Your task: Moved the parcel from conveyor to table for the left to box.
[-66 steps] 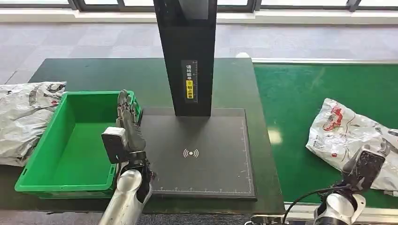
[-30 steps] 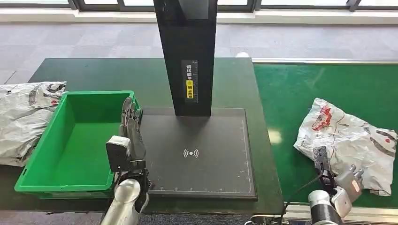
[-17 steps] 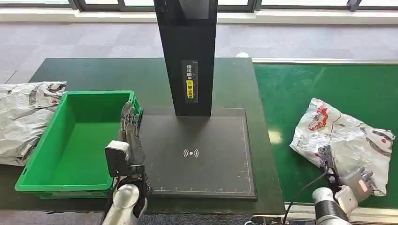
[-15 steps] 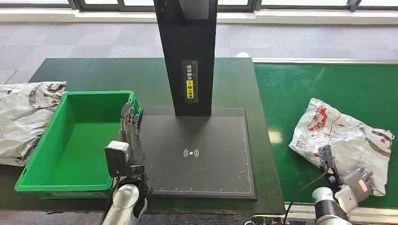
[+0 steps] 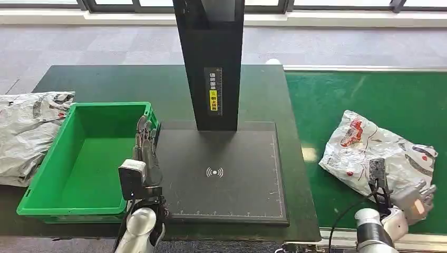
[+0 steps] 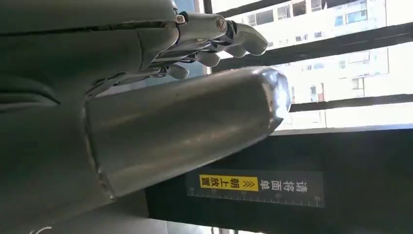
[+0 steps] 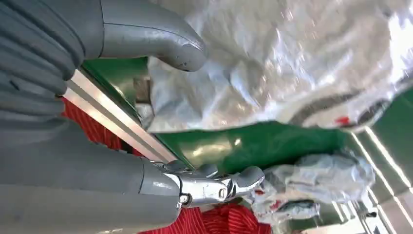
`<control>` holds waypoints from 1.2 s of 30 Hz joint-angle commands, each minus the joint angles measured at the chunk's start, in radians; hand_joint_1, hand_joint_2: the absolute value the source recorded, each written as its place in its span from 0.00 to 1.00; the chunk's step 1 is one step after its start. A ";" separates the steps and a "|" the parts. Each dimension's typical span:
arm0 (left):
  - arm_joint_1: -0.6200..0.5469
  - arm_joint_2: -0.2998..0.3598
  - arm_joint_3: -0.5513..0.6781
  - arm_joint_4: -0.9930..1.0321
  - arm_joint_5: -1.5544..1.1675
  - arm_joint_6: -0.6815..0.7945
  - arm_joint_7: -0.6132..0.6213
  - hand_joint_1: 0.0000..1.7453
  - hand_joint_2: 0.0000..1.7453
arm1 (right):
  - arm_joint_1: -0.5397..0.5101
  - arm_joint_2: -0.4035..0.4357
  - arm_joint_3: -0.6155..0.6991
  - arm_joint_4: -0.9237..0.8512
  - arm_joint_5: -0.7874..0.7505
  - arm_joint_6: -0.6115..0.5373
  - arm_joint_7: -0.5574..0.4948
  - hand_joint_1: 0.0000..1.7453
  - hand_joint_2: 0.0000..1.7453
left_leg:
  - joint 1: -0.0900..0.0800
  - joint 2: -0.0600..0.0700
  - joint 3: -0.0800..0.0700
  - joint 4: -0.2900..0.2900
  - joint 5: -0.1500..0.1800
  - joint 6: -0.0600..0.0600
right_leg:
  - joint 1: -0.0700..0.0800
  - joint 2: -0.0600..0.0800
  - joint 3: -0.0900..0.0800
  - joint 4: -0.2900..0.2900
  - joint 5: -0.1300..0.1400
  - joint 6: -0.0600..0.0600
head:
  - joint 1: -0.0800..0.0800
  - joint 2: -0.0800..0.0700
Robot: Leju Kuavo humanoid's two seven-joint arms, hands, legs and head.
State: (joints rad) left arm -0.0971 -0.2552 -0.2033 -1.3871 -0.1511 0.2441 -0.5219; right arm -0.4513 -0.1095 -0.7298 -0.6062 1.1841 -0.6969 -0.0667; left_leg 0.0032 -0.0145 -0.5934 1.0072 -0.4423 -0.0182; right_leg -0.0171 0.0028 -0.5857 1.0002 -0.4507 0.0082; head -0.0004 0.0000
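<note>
Parcel, crumpled silver-white plastic mailer bag with red and black print (image 5: 377,155): lies flat on the green conveyor belt (image 5: 358,95), toward its near edge, a small gap from the table; its film is wrinkled and glossy, with red marks toward the far-left corner and dark streaks along the right side. Dark green table (image 5: 116,81): stands left of the belt and carries the items below, largest first. Black scanner station, flat pad with a white wireless symbol and a tall upright black column bearing a yellow label (image 5: 224,168): sits at the table's middle. Green rectangular plastic crate (image 5: 47,168): rests just beside the pad's left edge, nothing inside it. Second crumpled silver-grey mailer bag (image 5: 23,132): lies outside the crate, against its left wall, at the table's left end. Left hand (image 5: 145,150): held upright at the seam between crate and pad, fingers straight, spread and holding nothing; the left wrist view shows the same extended fingers (image 6: 214,39) before the column. Right hand (image 5: 416,200): at the parcel's near-right corner by the belt edge; in the right wrist view the thumb (image 7: 156,39) lies close to the film with the fingers (image 7: 219,185) apart from it, hand spread, nothing held.
</note>
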 commanded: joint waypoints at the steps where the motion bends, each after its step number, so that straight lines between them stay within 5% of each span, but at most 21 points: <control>1: -0.002 0.017 -0.028 0.019 0.003 0.006 0.006 0.00 0.00 | -0.004 0.052 -0.120 -0.088 -0.019 -0.001 -0.015 0.00 1.00 | 0.001 0.002 0.002 -0.001 0.000 0.000 | 0.001 0.001 0.002 -0.002 0.000 -0.001 | 0.000 0.000; 19: -0.003 0.016 -0.027 0.020 0.002 0.007 0.006 0.00 0.00 | -0.001 0.066 -0.139 -0.126 -0.033 -0.001 -0.036 0.00 1.00 | 0.000 0.002 0.002 -0.001 0.000 0.000 | 0.000 0.001 0.001 -0.001 0.000 -0.001 | 0.000 0.000; 23: -0.014 0.011 -0.027 0.021 -0.015 0.013 0.015 0.00 0.00 | 0.019 0.096 -0.185 -0.189 -0.131 -0.001 -0.143 0.00 1.00 | 0.001 0.001 0.001 -0.001 0.000 0.000 | 0.001 0.000 0.001 -0.001 0.000 -0.001 | 0.000 0.000; 32: -0.020 0.025 -0.013 0.062 0.023 -0.014 0.024 0.00 0.00 | -0.051 -0.017 -0.159 0.108 -0.067 0.028 -0.043 0.00 1.00 | 0.001 0.003 0.002 -0.001 0.000 0.000 | 0.001 0.001 0.002 -0.003 0.001 -0.001 | 0.000 0.000; 33: -0.040 0.026 -0.036 0.104 -0.057 0.010 0.153 0.00 0.00 | -0.056 -0.030 -0.011 0.188 0.156 0.265 0.177 0.00 1.00 | 0.000 0.003 0.002 -0.001 0.000 0.000 | 0.000 0.002 0.002 -0.002 0.001 0.000 | 0.000 0.000; 36: -0.085 -0.004 -0.058 0.201 -0.098 0.075 0.155 0.00 0.00 | -0.069 0.049 0.037 0.239 0.235 0.225 0.232 0.00 1.00 | 0.001 0.007 0.002 -0.001 0.000 0.000 | 0.002 0.006 0.002 -0.003 0.002 -0.001 | 0.000 0.000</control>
State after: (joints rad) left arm -0.0961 -0.2533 -0.2144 -1.3859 -0.1508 0.2396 -0.4733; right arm -0.4425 -0.0946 -0.8473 -0.6587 1.1531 -0.6338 -0.0703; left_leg 0.0032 -0.0139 -0.5938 1.0071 -0.4424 -0.0181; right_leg -0.0170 0.0033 -0.5858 1.0002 -0.4506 0.0082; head -0.0004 0.0000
